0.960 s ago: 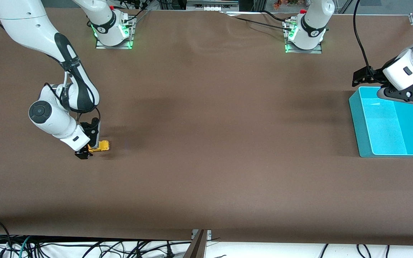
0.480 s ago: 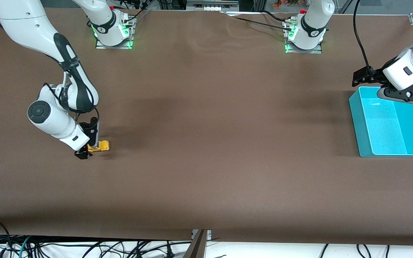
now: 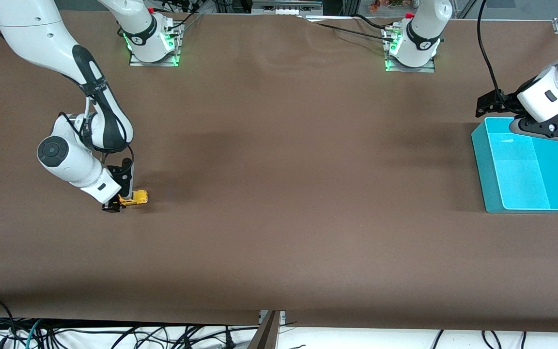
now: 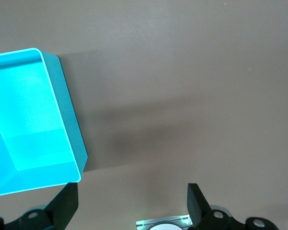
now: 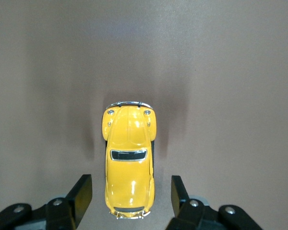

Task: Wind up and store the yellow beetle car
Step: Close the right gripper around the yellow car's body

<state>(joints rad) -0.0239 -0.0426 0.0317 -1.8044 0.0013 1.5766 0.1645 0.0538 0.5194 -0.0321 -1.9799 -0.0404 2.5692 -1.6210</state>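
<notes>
While straddled by the right tool (image 5: 129, 194), yellow beetle car (image 5: 129, 163) sits on counter (image 3: 279, 218).
Fingers apart, not touching; left tool (image 4: 129, 206) open over bare table beside turquoise bin (image 4: 62, 120).

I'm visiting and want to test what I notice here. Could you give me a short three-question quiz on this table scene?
1. True or false: the fingers of the right gripper already press against the yellow beetle car.
2. What is the left gripper over: (a) the car, (b) the turquoise bin, (c) bare table?
3. What lies inside the bin?

Key
1. False. In the right wrist view the fingers stand either side of the car with gaps showing.
2. (c). It hangs over the table beside the bin's corner that lies farther from the front camera, fingers open, waiting.
3. Nothing; the car sits on the table toward the right arm's end.
</notes>
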